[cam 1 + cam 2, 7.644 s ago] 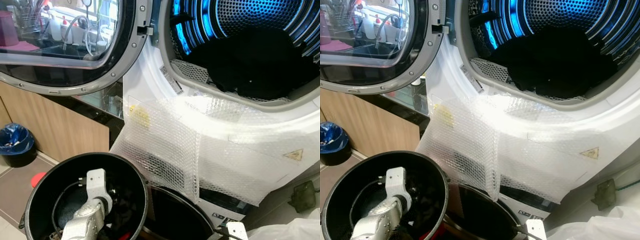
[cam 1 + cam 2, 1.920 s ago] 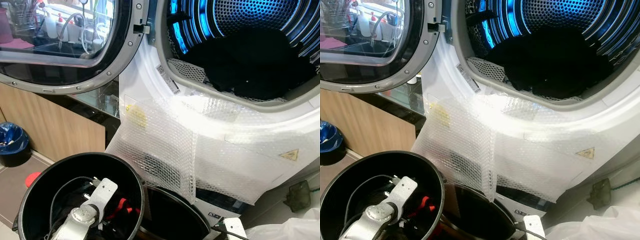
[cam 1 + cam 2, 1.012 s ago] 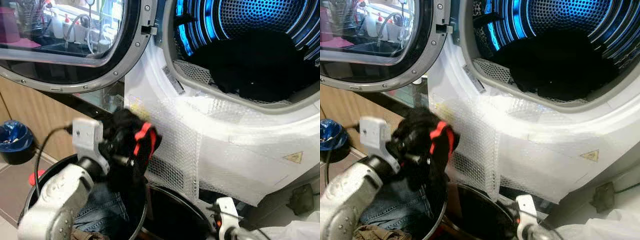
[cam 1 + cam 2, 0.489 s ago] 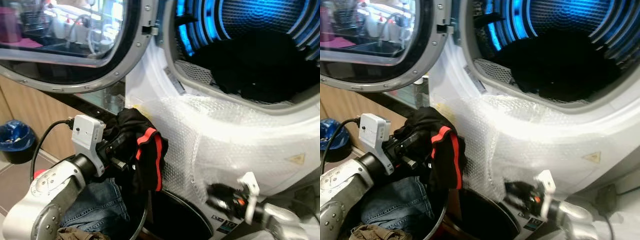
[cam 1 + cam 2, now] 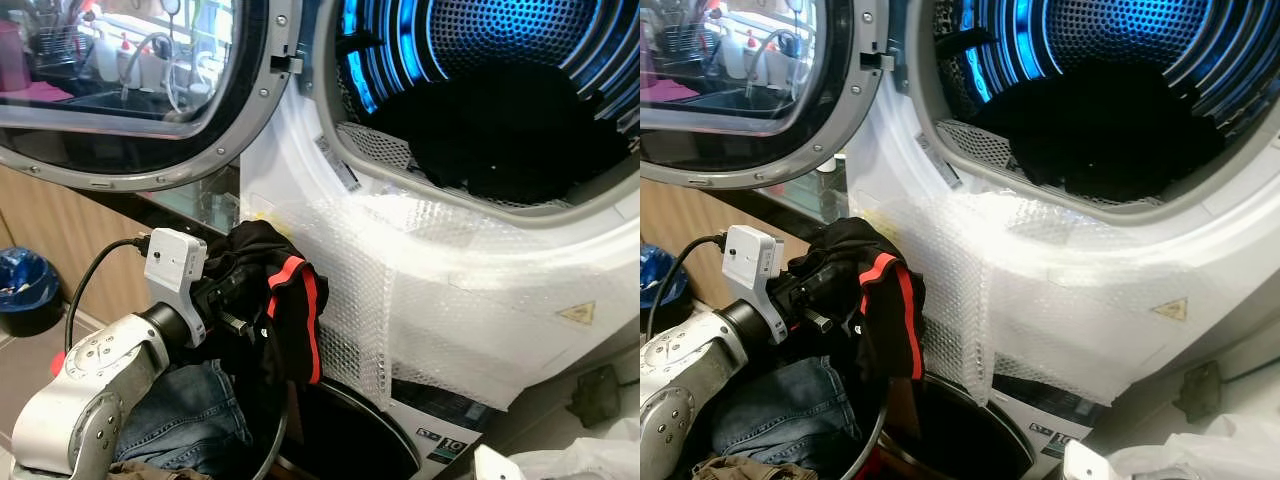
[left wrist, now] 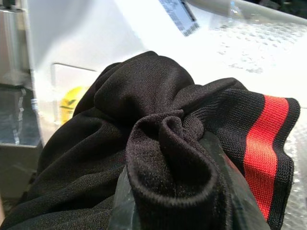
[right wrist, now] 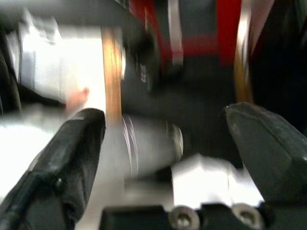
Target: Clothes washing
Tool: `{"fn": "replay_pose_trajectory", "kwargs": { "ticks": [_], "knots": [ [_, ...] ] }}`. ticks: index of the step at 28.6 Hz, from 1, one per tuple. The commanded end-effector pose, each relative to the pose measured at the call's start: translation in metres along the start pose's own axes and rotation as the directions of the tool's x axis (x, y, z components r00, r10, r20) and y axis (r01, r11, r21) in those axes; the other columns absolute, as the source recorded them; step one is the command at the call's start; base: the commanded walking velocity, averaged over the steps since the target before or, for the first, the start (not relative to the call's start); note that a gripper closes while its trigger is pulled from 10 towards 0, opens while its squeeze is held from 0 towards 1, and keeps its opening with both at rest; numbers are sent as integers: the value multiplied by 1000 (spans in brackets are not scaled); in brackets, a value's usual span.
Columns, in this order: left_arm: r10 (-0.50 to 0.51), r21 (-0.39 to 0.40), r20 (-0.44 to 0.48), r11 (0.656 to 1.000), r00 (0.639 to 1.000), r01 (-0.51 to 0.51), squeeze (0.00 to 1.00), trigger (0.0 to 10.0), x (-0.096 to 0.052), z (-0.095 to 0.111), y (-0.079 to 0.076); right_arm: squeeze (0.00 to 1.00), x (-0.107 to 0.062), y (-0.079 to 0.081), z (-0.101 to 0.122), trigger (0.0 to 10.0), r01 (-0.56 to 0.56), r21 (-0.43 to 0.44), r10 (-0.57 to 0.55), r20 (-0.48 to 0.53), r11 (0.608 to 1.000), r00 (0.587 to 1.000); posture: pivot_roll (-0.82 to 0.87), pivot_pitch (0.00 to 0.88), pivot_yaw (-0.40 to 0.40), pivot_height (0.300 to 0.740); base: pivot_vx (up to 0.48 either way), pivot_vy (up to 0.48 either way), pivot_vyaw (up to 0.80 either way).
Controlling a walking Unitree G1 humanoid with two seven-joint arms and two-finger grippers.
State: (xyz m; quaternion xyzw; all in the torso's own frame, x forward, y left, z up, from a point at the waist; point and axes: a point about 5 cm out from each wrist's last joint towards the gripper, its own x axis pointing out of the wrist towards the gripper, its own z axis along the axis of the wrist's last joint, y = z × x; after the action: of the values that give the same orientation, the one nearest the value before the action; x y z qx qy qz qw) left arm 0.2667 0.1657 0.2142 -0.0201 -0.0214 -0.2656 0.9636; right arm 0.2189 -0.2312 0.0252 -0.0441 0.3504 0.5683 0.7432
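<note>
One left claw clamps black garment (red stripe); right claw agape.

Home laundry corner: open washer drum (blue-lit), laundry bucket.

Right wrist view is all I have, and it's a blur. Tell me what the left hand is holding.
Observer: The left hand is shut on a black garment with a red stripe, lifted above the black basket.
Operator: Tell me where the washer opening is from there.
Observer: The drum is up and to the robot's right of the garment, with its door swung open.
Operator: Say what's in the drum.
Observer: Dark clothes already lie in it.
Operator: Report what's left in the basket.
Observer: Blue jeans.
</note>
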Motion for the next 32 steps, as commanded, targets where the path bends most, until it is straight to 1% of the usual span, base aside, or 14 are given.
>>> {"fn": "replay_pose_trajectory", "kwargs": {
  "ticks": [1, 2, 5, 10, 12, 14, 16, 17, 18, 22, 24, 26, 29, 32],
  "knots": [
    [-63, 21, 30, 998, 998, 62, 0, 0, 5, 8, -8, 1000, -6, 1, 24, 10000, -29, -29, 33, 145, 999, 989, 80, 0, -149, 740, 0, 0, 0],
    [-80, 20, 27, 997, 996, 80, 0, 0, 5, 8, -11, 1000, -8, 5, 35, 10000, -56, -74, 69, 186, 996, 980, 83, 0, -149, 740, 0, 0, 0],
    [-101, 29, -1, 995, 995, 101, 0, 0, 5, 4, -12, 1000, -22, 11, 60, 10000, -56, -138, 99, 327, 989, 940, 80, 0, -144, 740, 0, 0, 0],
    [-133, 26, -18, 991, 991, 133, 0, 0, 5, 2, -14, 1000, -35, 24, 75, 10000, -78, -178, 141, 374, 981, 916, 75, 0, -146, 740, 0, 0, 0],
    [-183, 24, -29, 983, 983, 184, 0, 0, 6, 2, -19, 1000, -34, 35, 81, 10000, -98, -202, 167, 358, 974, 919, 70, 0, -148, 740, 0, 0, 0],
    [-215, 18, -33, 976, 976, 215, 0, 0, 6, 2, -22, 1000, -33, 39, 86, 10000, -96, -214, 172, 373, 972, 912, 70, 0, -148, 740, 0, 0, 0],
    [-305, 11, -55, 952, 951, 306, 0, 0, 7, 1, -32, 1000, -36, 41, 104, 10000, -71, -209, 170, 505, 975, 847, 67, 0, -146, 740, 0, 0, 0],
    [-361, -1, -68, 932, 930, 362, 0, 0, 7, -1, -39, 1000, -38, 41, 114, 10000, -49, -206, 162, 579, 977, 799, 62, 0, -142, 740, 0, 0, 0],
    [-376, -7, -71, 926, 924, 376, 0, 0, 7, -2, -40, 1000, -38, 41, 117, 10000, -41, -206, 158, 592, 978, 790, 62, 0, -142, 740, 0, 0, 0],
    [-465, -24, -80, 885, 882, 465, 0, 0, 14, -5, -52, 1000, -21, 37, 121, 10000, 31, -143, 63, 604, 989, 794, 60, 0, -133, 740, 0, 0, 0],
    [-509, -32, -85, 860, 856, 509, 0, 0, 18, -7, -60, 1000, -14, 42, 123, 10000, 24, -126, 57, 603, 992, 796, 59, 0, -129, 740, 0, 0, 0],
    [-540, -37, -69, 842, 839, 539, 0, 0, 21, -4, -66, 1000, -5, 41, 120, 10000, 75, -107, 0, 572, 991, 820, 54, 0, -123, 740, 0, 0, 0],
    [-556, -41, -47, 831, 830, 555, 0, 0, 24, -1, -70, 1000, 4, 34, 117, 10000, 144, -61, -86, 557, 988, 826, 49, 0, -119, 740, 0, 0, 0],
    [-570, -51, -33, 821, 821, 569, 0, 0, 26, 0, -73, 1000, 11, 31, 116, 10000, 183, -16, -142, 568, 983, 811, 49, 0, -118, 740, 0, 0, 0]
  ]
}}
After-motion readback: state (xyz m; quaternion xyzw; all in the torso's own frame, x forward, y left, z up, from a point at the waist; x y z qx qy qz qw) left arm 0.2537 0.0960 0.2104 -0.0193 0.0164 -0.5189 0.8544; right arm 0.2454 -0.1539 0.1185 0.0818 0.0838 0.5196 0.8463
